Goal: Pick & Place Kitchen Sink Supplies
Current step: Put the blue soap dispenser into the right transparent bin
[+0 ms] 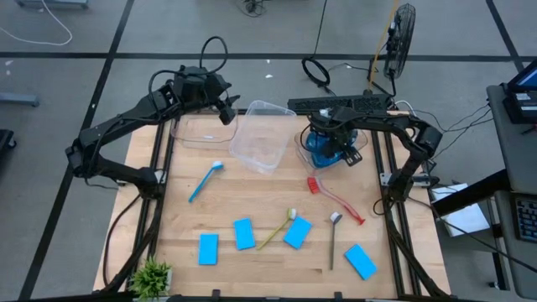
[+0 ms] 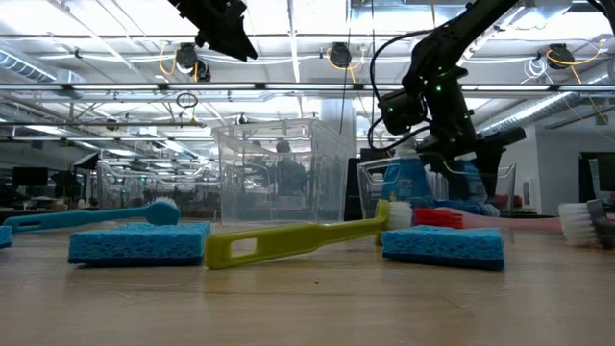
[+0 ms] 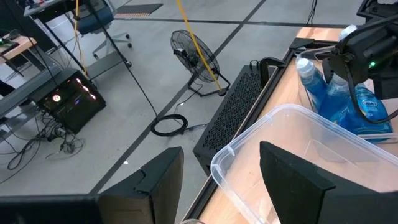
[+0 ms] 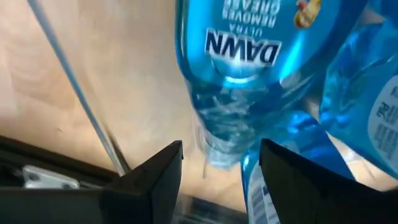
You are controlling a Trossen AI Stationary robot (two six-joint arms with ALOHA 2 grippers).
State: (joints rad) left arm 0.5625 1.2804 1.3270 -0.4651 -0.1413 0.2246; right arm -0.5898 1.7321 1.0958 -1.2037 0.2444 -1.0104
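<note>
A: Right gripper (image 1: 340, 149) sits over the far-right tub (image 1: 304, 143), down among the Dawn bottles (image 1: 323, 144); the wrist view shows its fingers spread apart with one Dawn bottle (image 4: 245, 68) just ahead of them, nothing clamped between them.

B: Handling, as a judgement: liquid-filled, so moderately heavy; smooth plastic, likely slippery; the walls should give a little; best taken across the narrow waist or neck, not the broad label face.

A: Left gripper (image 1: 225, 109) hangs above the table's far edge beside the middle clear tub (image 1: 260, 134); fingers parted, empty.

B: Remaining supplies lie loose on the wood: four blue sponges, one at (image 1: 244, 233); blue brush (image 1: 205, 180), yellow brush (image 1: 277, 229), grey brush (image 1: 333, 239), red brush (image 1: 336, 198); sponges soft and light; brushes thin, stiff; grip mid-handle.
</note>
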